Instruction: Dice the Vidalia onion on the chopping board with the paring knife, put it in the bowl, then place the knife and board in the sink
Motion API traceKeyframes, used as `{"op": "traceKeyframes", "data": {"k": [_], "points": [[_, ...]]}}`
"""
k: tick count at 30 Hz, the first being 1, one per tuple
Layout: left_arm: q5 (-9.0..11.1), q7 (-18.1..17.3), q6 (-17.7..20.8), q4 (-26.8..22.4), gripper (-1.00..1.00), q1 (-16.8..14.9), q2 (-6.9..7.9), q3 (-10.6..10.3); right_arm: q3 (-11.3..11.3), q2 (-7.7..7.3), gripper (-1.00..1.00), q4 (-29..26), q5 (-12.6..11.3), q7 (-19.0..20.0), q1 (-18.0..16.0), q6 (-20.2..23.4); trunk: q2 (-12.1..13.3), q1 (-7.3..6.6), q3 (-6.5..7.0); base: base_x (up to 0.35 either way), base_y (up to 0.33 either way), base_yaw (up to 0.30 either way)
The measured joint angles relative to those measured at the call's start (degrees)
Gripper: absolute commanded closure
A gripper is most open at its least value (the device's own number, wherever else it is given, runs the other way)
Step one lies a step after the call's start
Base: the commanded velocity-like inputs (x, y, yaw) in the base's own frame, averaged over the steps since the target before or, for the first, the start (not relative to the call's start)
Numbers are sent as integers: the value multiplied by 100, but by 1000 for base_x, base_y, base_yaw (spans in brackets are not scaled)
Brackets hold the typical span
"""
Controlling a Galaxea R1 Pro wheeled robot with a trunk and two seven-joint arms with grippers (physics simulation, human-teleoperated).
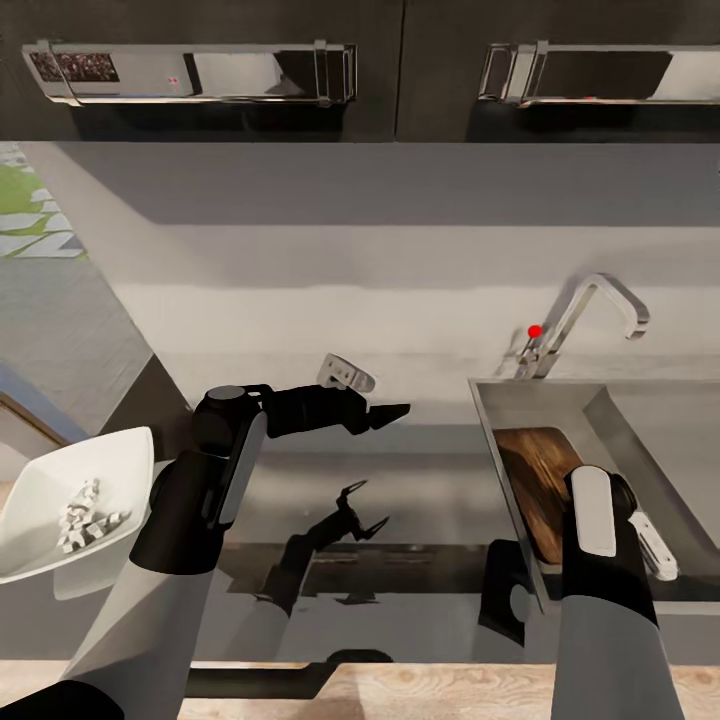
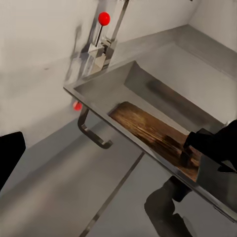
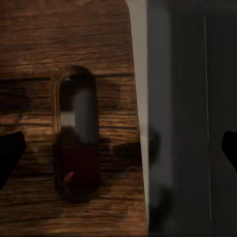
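The chopping board (image 1: 535, 480) lies in the sink (image 1: 610, 410), its dark wood grain and slot handle (image 3: 76, 133) close under my right gripper (image 3: 118, 150). That gripper is open, one finger on each side of the board's slotted end, and it grips nothing. From the left wrist view it is a dark shape (image 2: 192, 148) over the board (image 2: 143, 128). A dark red patch (image 3: 69, 175) shows through the slot; the paring knife itself is hidden. My left gripper (image 1: 392, 412) hovers open and empty over the countertop (image 1: 430, 480). The white bowl (image 1: 40, 480) at far left holds diced onion (image 1: 85, 512).
A chrome tap (image 1: 595, 305) with a red-tipped lever (image 1: 535, 331) stands behind the sink. Dark wall cabinets with chrome handles (image 1: 190, 72) hang above. A pale wooden edge (image 1: 450, 690) runs along the near side.
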Motion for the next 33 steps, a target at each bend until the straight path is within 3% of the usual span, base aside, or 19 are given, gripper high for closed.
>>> {"op": "traceKeyframes", "data": {"k": [5,9,11,14,17,20,28,29,30,33], "points": [[0,1,0,0,-100,0,0,0,12,-11,-100,-219,-1,38,0,7,0,0,27,0,0,0],[0,1,0,0,-100,0,-2,0,264,-12,-100,-480,0,40,0,14,0,0,45,0,0,0],[0,1,0,0,-100,0,-2,0,397,-12,-100,-590,-4,42,0,25,0,0,51,0,0,17],[0,1,0,0,-100,0,-2,0,850,-12,-100,-644,-4,44,0,232,0,0,60,0,0,56],[0,1,-2,0,-100,0,1,3,1123,-12,-100,-705,-4,53,0,325,0,0,74,0,0,55],[0,1,-4,0,-100,0,6,8,1513,-12,-100,-757,0,403,0,446,0,0,86,0,0,13],[-1,1,-7,1,-100,0,14,9,1634,-66,-100,-766,12,1554,0,1290,1,0,92,0,0,1],[-1,1,-8,1,-100,0,15,9,1636,-121,-100,-766,16,1693,0,1356,1,0,92,0,0,0],[-1,1,-8,-1,-100,1,16,9,1639,-467,-100,-767,36,2076,-1,1456,1,0,92,0,0,0],[-1,1,-9,1,-100,0,14,9,1641,-953,-100,-767,36,2709,-1,1515,0,0,92,0,0,0]]}}
